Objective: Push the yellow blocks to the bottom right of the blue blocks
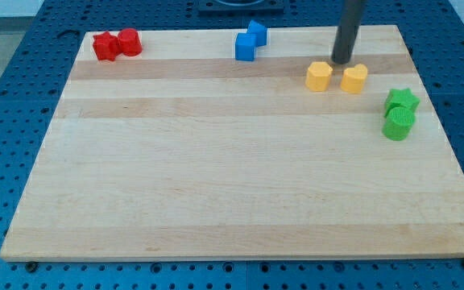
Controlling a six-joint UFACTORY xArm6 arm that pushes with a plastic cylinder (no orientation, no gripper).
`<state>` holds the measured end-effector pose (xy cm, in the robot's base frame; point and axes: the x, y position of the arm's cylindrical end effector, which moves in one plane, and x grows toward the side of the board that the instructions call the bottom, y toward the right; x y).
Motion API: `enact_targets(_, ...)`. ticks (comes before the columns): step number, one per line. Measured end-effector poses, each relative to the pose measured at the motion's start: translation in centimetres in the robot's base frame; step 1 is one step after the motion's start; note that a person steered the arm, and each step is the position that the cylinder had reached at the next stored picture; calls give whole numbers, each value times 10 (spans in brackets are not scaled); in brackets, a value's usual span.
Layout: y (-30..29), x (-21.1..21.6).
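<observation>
Two yellow blocks lie side by side near the view's top right: a hexagonal one (319, 76) and a heart-like one (354, 79). Two blue blocks sit touching at the top centre, a cube (245, 47) and a smaller one (257, 32) behind it. My tip (342, 61) stands just above the gap between the two yellow blocks, close to both, nearer the right one. The yellow blocks are to the right of and slightly below the blue ones.
Two red blocks (117, 43) sit touching at the top left corner. A green star (401, 101) and a green cylinder (398, 125) sit touching near the right edge. The wooden board (232, 177) lies on a blue perforated table.
</observation>
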<state>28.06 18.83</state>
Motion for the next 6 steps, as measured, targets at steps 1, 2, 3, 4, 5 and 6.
enact_targets(1, 41, 21)
enact_targets(2, 56, 59)
enact_targets(3, 34, 74)
enact_targets(4, -18, 66)
enact_targets(5, -47, 42)
enact_targets(6, -45, 41)
